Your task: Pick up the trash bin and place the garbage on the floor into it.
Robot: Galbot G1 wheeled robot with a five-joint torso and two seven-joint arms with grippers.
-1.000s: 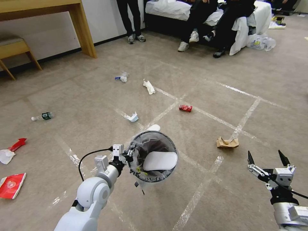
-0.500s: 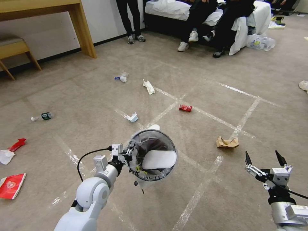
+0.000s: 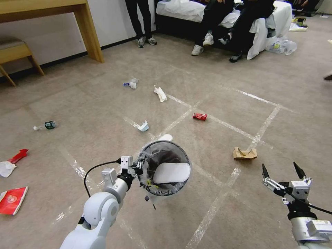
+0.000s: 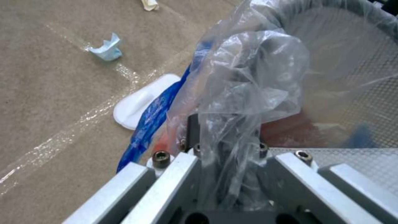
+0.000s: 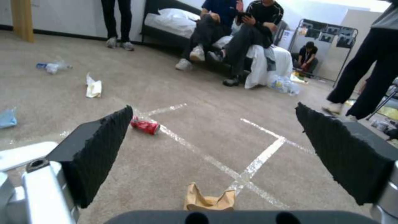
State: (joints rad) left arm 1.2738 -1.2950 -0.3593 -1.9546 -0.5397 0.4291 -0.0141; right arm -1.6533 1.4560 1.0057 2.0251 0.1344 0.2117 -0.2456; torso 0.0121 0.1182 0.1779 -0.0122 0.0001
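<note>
The trash bin (image 3: 181,154), lined with a clear bag, hangs above the floor (image 3: 242,103) with my left gripper (image 3: 140,169) shut on its left rim. A white slipper (image 3: 172,172) lies inside it. In the left wrist view the bag (image 4: 248,77) drapes over the gripper, and a second slipper (image 4: 141,101) lies on the carpet behind the bin. My right gripper (image 3: 280,166) hovers open at the lower right, with the crumpled brown paper bag (image 3: 245,153) just ahead of it (image 5: 208,200). A red can (image 3: 200,116) lies farther off.
More litter is scattered about: a blue-white wrapper (image 3: 143,126), a tissue (image 3: 160,93), a small bottle (image 3: 45,125) and red packets (image 3: 13,200) at the left. A wooden desk (image 3: 91,34) and chair (image 3: 17,52) stand back left. People sit on a bed (image 3: 276,20) at the back.
My right gripper has drifted a little to the left and nearer, still open. The bin and left arm have barely moved.
</note>
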